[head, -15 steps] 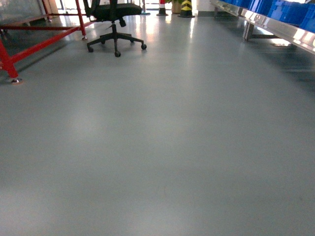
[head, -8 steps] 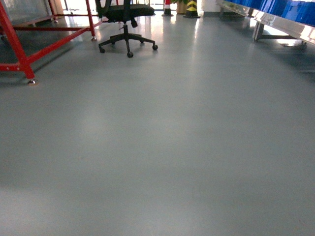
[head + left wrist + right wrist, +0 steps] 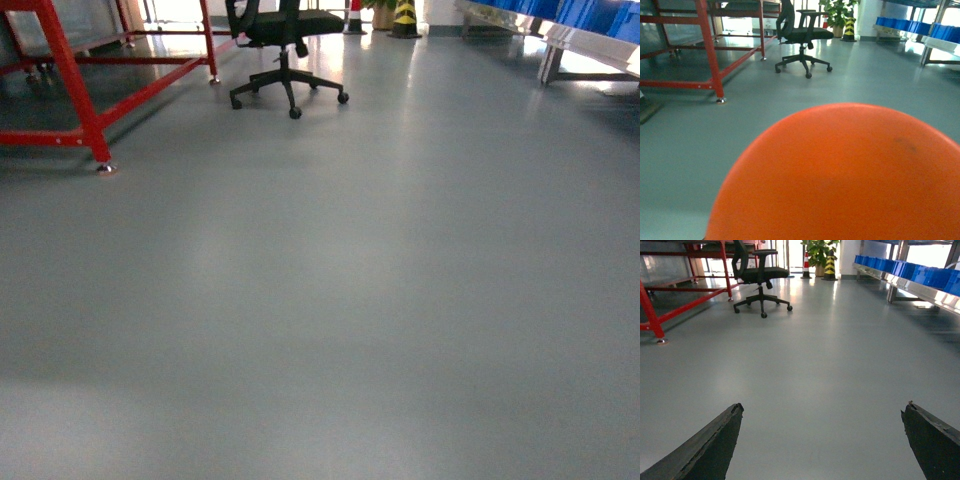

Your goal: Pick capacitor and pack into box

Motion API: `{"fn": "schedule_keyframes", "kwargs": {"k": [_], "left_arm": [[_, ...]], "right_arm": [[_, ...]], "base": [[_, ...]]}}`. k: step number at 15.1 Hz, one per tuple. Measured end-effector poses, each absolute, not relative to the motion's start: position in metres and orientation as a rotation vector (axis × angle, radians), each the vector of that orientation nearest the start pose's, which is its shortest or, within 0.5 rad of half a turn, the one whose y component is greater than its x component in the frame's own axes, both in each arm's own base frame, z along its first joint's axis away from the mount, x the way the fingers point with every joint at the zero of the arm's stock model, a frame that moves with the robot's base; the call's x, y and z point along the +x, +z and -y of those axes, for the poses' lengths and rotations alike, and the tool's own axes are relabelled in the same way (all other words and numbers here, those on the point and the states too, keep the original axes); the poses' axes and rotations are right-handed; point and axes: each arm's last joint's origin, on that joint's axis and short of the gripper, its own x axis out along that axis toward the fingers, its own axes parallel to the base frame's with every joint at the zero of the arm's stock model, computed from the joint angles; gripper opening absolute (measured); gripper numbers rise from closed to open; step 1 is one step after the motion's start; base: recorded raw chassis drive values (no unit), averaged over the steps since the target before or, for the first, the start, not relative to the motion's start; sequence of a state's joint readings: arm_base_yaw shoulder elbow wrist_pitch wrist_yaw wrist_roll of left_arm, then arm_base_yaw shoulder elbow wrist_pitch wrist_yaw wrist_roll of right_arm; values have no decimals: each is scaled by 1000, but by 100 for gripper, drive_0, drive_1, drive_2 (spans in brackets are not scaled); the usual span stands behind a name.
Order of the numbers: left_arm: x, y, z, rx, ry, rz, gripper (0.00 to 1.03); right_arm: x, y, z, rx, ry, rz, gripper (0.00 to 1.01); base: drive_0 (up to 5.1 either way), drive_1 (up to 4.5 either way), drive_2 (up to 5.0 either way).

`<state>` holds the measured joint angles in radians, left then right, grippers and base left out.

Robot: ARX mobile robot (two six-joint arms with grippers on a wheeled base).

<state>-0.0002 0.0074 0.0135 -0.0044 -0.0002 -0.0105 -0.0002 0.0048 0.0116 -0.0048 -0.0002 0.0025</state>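
Note:
No box shows in any view. A large smooth orange dome (image 3: 840, 175) fills the lower half of the left wrist view, right up against the camera. It hides the left gripper's jaws, and I cannot tell whether it is the capacitor. In the right wrist view my right gripper (image 3: 823, 409) is open, its two dark fingertips (image 3: 725, 435) spread wide above bare grey floor with nothing between them. Neither arm appears in the head view.
A red metal frame (image 3: 80, 120) stands at the left. A black office chair (image 3: 288, 60) is ahead on its castors. Blue bins (image 3: 920, 272) line a metal rack along the right. A striped cone (image 3: 405, 14) and a potted plant (image 3: 817, 252) stand at the far end.
In the head view the chair and red frame have slid rightward and slightly down, and the blue bins have slid partly out at the right edge. The base is turning left.

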Motion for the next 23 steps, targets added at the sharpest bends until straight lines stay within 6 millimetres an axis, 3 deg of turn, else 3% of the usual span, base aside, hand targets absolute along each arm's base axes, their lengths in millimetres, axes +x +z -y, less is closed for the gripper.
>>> {"fn": "schedule_keyframes", "kwargs": {"k": [23], "left_arm": [[97, 167, 0, -10, 2, -2, 43]], "right_arm": [[97, 167, 0, 2, 0, 6, 98]], "base": [[-499, 248, 239]]}}
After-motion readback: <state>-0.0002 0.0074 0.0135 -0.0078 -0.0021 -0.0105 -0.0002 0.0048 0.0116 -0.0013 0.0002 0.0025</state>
